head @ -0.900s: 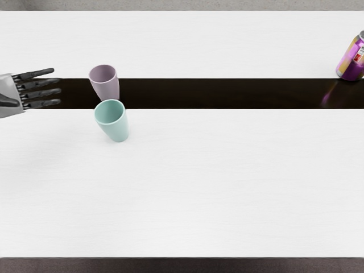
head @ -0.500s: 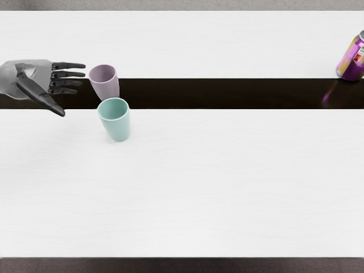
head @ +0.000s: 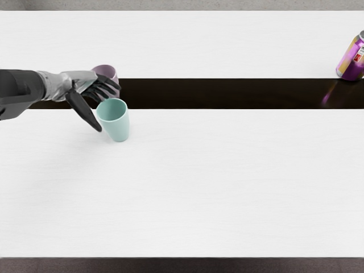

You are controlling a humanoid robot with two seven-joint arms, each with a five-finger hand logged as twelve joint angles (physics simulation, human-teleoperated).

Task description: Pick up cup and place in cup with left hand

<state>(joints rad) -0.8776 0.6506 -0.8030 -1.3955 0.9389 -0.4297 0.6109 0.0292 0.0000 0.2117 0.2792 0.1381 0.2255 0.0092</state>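
My left hand (head: 106,108) is over the left part of the table, its fingers spread and holding nothing. Those fingers reach across the front of the mauve cup (head: 107,70) and hide much of it. Just in front of that cup stands the mint-green cup (head: 116,124), with the thumb close beside its left side; whether they touch I cannot tell. Both cups have their mouths up.
At the far right, a purple and yellow can (head: 351,60) stands at the back edge of the dark strip (head: 227,94) that crosses the white table (head: 227,182).
My left hand has come further in from the left, up to the cups, and its fingers now overlap the mauve one. The mint-green cup has shifted very slightly.
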